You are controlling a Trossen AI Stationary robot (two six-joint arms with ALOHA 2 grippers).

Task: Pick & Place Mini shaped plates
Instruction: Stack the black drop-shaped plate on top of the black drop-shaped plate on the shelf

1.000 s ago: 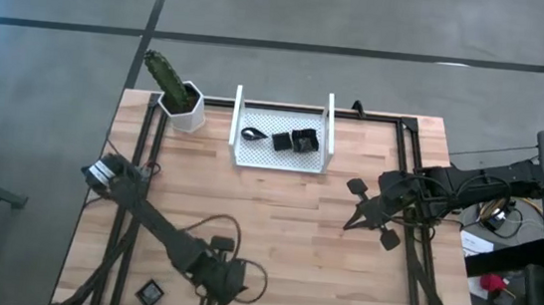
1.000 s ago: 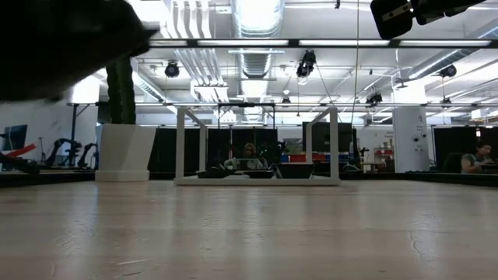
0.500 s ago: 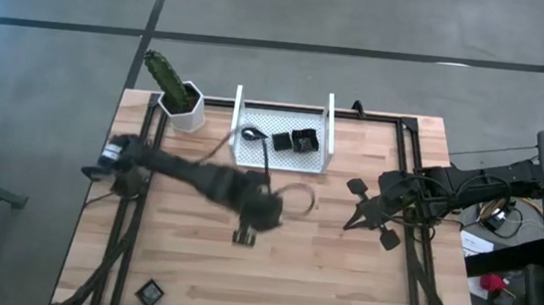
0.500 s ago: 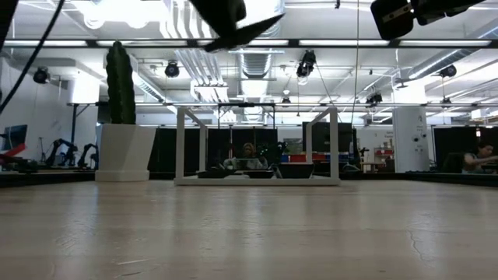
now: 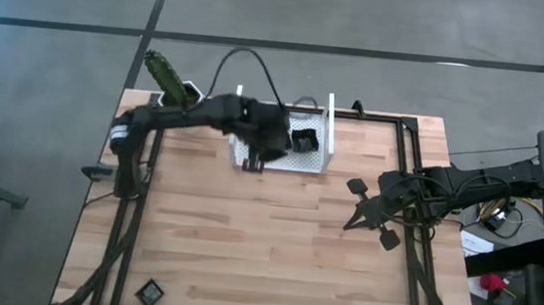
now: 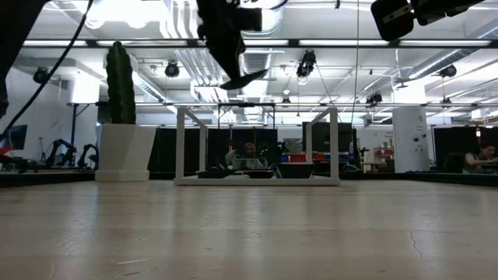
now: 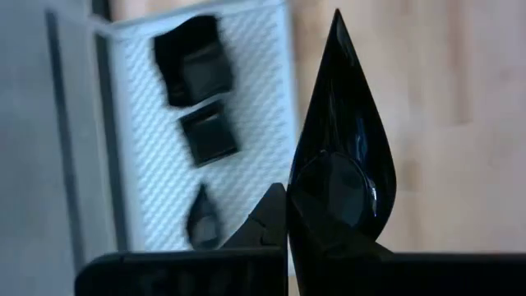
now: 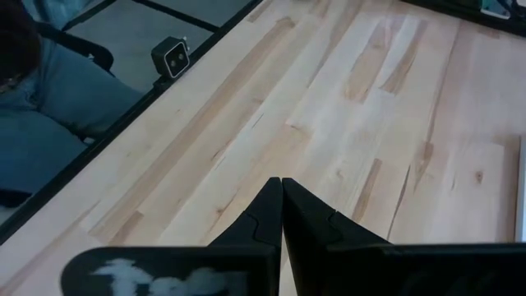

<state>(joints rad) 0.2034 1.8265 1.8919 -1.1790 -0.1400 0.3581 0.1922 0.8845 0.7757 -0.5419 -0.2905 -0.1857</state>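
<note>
My left gripper hangs above the white perforated tray at the table's far edge, shut on a dark teardrop mini plate; the low view shows this plate high above the tray. Inside the tray lie stacked square plates, one square plate and a teardrop plate. Another square plate rests flat on the table's near-left corner. My right gripper waits shut over the table's right side, its fingers together. My left gripper holds the teardrop plate by its rounded end. One finger lies against the plate's edge; the plate hides the other. The pointed tip sticks out ahead of the fingers. The plate is lifted clear, tilted above the tray.
A white pot with a green cactus stands left of the tray at the far-left corner. The tray has upright side walls. Bare wood spans the table's middle and near side. A person sits in the room beyond.
My left arm has swung from the table's near-left area, beside the lone square plate, across the middle toward the far edge and now hangs over the tray. The teardrop plate has travelled with it, lifted clear. The right arm has kept still.
</note>
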